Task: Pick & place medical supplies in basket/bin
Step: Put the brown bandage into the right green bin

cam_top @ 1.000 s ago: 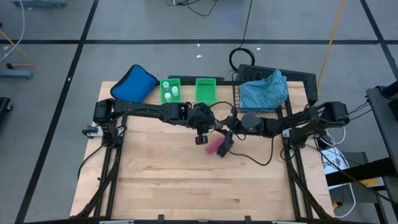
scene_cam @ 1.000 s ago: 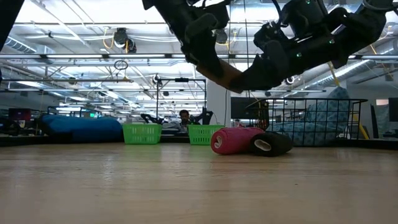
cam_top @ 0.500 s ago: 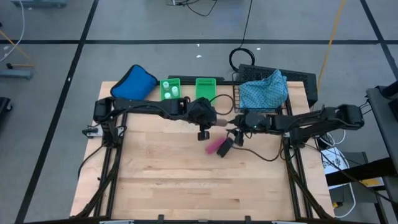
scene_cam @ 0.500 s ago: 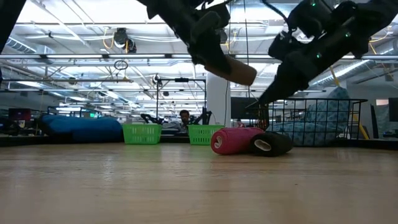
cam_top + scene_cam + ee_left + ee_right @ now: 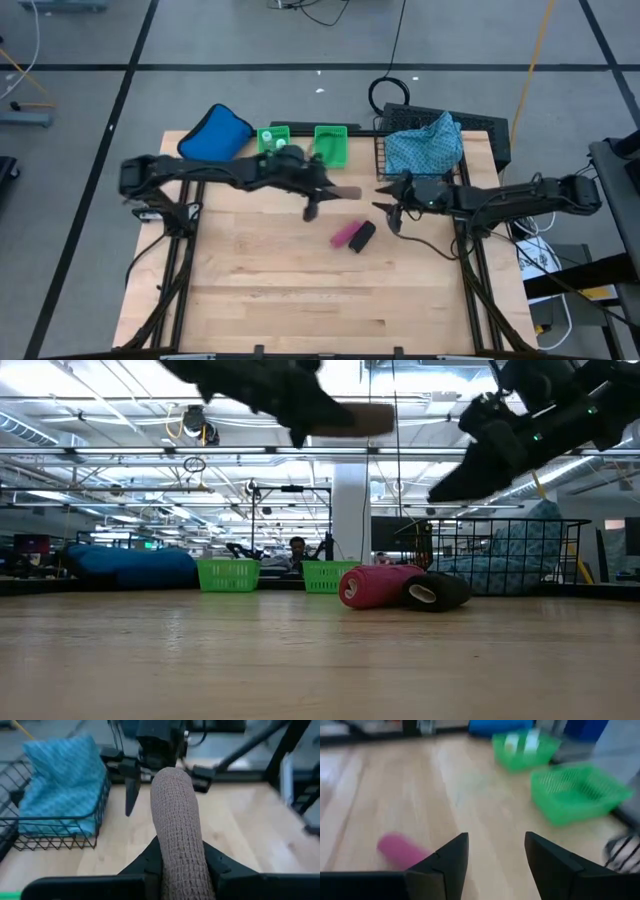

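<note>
The left pincer (image 5: 318,196), clamped on the brown roll (image 5: 179,827) lengthwise, has the basket (image 5: 383,152) at two o'clock; the right pincer (image 5: 388,213) gapes empty.

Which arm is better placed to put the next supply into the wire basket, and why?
Left. Its gripper is shut on the brown roll, raised above the table; the right gripper, beside the basket, is open and holds nothing.

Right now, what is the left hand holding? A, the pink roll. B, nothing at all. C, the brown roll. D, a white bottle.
C: the left wrist view shows the left hand shut on the brown roll, while the pink roll lies on the table beside the black roll.
</note>
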{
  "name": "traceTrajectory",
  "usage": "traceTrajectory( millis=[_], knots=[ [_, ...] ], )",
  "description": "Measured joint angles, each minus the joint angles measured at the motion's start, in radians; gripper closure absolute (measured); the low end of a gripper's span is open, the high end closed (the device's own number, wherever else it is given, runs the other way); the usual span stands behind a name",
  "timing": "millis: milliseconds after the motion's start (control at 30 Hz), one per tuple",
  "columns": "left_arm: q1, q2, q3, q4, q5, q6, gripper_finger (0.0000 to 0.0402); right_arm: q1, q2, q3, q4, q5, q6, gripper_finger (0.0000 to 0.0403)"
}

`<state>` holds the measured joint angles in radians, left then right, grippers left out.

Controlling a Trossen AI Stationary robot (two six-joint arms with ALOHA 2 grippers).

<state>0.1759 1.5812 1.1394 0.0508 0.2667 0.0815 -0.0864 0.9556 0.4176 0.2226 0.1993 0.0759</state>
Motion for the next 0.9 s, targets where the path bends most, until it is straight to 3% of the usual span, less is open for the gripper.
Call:
traceTrajectory(
  millis=[133,233,400,700,900],
  knots=[
    [0.015,-0.104,-0.167,0.239,-0.007,-0.064,0.0338,0.0,0.0,-0.059,0.205,0.012,-0.023,0.0216],
    [0.011,-0.113,-0.241,0.371,-0.007,-0.11,0.0338,0.0,0.026,-0.11,0.414,0.01,-0.05,0.0219],
    [-0.017,-0.091,-0.261,0.382,-0.046,-0.13,0.0332,0.0,0.12,-0.136,0.639,0.008,-0.037,0.0207],
    [-0.034,-0.063,-0.261,0.359,-0.057,-0.11,0.0333,0.003,0.254,-0.001,0.69,-0.062,-0.013,0.012],
    [-0.033,-0.066,-0.261,0.326,-0.057,-0.111,0.0332,0.002,0.304,0.063,0.678,-0.123,-0.067,0.0106]
  ],
)
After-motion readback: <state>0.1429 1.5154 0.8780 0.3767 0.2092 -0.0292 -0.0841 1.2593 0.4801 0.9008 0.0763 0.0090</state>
